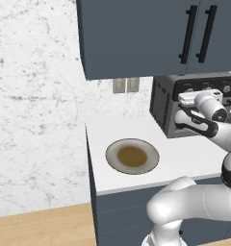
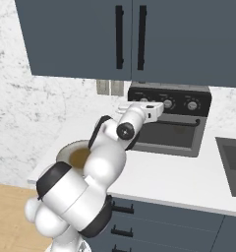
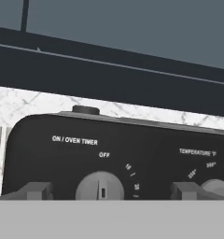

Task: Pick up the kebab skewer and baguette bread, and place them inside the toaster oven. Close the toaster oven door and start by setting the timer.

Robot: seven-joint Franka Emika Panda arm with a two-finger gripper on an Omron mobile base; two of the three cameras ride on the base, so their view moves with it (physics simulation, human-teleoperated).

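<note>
Now gripper [image 3: 102, 189] level with toaster oven [image 2: 170, 123] top panel, jaws spread wide, one fingertip [image 3: 34, 190] each side of timer knob [image 3: 100, 186], not touching it, holding nothing. Knob pointer up at OFF. Toaster oven door [image 2: 171, 138] shut, bar handle across top. Oven at back of white counter [image 1: 185, 153] under blue-grey cabinets [image 1: 151, 33]. Grey plate [image 1: 132, 155] with brown centre near counter front, well apart from oven. Skewer, baguette: cannot tell where.

We see even, soft, rendered light with no clear source. The white counter [image 1: 194, 153] and marble wall [image 1: 35, 96] look bright; the cabinets [image 2: 139, 34] stay flat and dark. Shadows are faint. Nothing glares. Edges look slightly coarse, and the dial lettering [image 3: 74, 139] is small but readable.
</note>
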